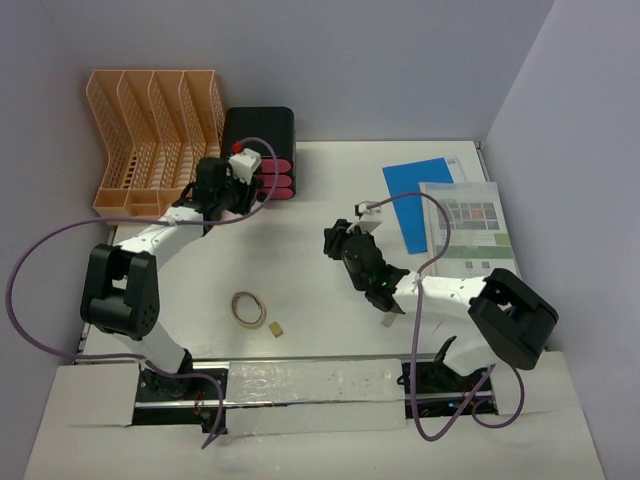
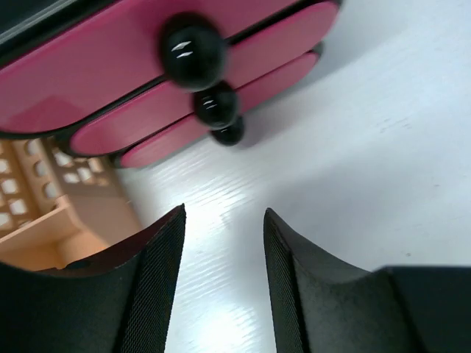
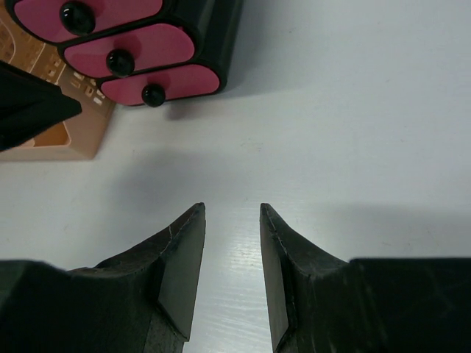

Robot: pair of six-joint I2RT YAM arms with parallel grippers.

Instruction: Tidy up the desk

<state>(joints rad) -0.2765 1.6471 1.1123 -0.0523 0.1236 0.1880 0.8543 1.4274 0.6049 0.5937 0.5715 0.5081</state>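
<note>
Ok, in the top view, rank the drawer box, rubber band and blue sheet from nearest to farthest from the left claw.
1. Drawer box, just beside the left claw.
2. Rubber band, near edge, centre-left.
3. Blue sheet, far right.

In the top view, the pink drawers [image 1: 285, 180] are partly hidden by the left arm [image 1: 185, 218], and the tan piece [image 1: 273, 327] beside the rubber band [image 1: 234, 305] is too small to be identified. In the left wrist view, the drawer knobs [image 2: 193, 53] are blurred.
</note>
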